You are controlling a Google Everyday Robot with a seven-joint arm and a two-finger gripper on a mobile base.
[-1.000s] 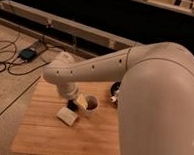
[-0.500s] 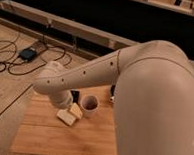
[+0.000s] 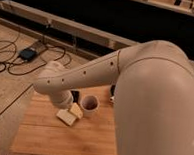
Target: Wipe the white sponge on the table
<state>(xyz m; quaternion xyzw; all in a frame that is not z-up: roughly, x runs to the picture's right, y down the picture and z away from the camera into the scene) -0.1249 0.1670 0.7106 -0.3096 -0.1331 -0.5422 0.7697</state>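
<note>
Low over the wooden surface (image 3: pixel 61 137), the robot's hand (image 3: pixel 71 109) sits at the end of the downward-bent arm, its jaws spread wide. The white sponge (image 3: pixel 65 116) lies flat on the surface directly at the hand; whether the two touch cannot be told. A cup (image 3: pixel 89 104) stands just right of them. Black cables (image 3: pixel 11 61) lie on the floor beyond.

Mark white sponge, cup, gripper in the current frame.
white sponge (image 3: pixel 66 116): camera view, top face of the block.
cup (image 3: pixel 89 109): camera view, front wall below the rim.
gripper (image 3: pixel 70 106): camera view, arm's tip, just above the sponge, left of the cup.
</note>
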